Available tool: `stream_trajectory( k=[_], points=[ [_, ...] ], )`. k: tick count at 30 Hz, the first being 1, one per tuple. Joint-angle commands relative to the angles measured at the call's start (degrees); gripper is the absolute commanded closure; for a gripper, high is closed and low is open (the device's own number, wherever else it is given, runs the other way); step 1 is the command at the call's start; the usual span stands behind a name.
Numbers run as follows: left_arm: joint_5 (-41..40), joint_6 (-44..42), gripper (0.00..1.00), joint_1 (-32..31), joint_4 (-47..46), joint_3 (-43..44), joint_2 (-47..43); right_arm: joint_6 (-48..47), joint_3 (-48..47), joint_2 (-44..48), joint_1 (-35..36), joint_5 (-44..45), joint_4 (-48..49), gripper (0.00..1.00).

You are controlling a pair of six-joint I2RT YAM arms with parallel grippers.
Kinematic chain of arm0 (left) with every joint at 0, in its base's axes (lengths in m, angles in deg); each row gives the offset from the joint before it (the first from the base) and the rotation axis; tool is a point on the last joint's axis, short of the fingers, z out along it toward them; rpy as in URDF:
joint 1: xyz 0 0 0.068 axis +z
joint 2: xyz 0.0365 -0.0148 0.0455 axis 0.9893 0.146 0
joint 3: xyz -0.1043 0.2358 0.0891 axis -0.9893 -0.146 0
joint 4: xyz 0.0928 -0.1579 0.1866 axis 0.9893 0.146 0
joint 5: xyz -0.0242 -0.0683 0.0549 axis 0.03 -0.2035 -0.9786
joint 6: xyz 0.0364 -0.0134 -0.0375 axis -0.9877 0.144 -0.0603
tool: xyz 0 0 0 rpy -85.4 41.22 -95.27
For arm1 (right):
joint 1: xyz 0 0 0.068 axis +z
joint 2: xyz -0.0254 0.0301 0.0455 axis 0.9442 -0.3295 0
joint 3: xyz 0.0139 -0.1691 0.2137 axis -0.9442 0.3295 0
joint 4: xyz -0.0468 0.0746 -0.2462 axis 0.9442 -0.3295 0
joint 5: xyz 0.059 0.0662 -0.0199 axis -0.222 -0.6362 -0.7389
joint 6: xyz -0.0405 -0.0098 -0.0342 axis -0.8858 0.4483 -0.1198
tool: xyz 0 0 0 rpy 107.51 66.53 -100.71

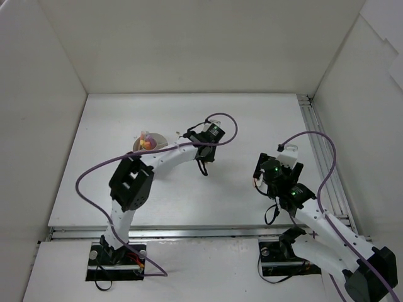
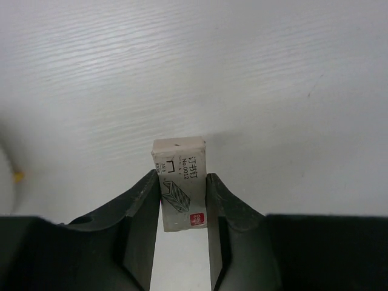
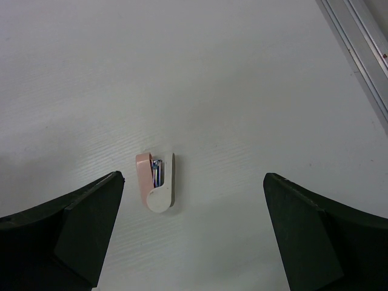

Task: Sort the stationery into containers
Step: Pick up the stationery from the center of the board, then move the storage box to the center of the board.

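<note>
Pinching a small cream box (image 2: 179, 185), blocky, matte and printed with a drawing of staples, my left gripper (image 2: 183, 179) has its dull black fingers (image 2: 142, 209) pressed flat to both long sides as the box hangs above the white, faintly grained table (image 2: 254, 73). Only the left wrist view shows this box; from overhead my own wrist hides it. The overhead view shows the round white cup (image 1: 151, 143), at ten o'clock from that gripper, with coloured pieces inside. My right gripper (image 3: 194, 177) stands wide apart, holding nothing, above a rounded white-and-pink stapler (image 3: 156, 188) with a glint of metal. A ribbed metal rail (image 3: 364, 48) runs at one o'clock.
</note>
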Motion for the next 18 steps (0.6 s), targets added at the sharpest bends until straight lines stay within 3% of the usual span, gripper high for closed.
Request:
stream_trajectory(
  k=[1, 5, 8, 18],
  points=[
    [-5.4, -2.3, 1.0, 4.8, -1.5, -4.2, -13.5, -0.2, -2.7, -0.2, -0.5, 1.2, 1.2, 0.02],
    [-6.9, -1.5, 1.0, 11.8, -2.7, -10.2, -21.9, 0.0, -3.0, -0.8, -0.8, 0.8, 1.3, 0.02],
    [-6.7, -1.5, 1.0, 16.6, -2.9, -11.7, -23.2, -0.4, -3.2, -1.5, -1.1, 0.4, 1.3, 0.02],
    [-4.5, -2.9, 1.0, 24.4, -3.1, -4.9, -16.5, -2.1, -3.8, -1.7, -0.9, 1.2, 1.2, 0.02]
  ],
)
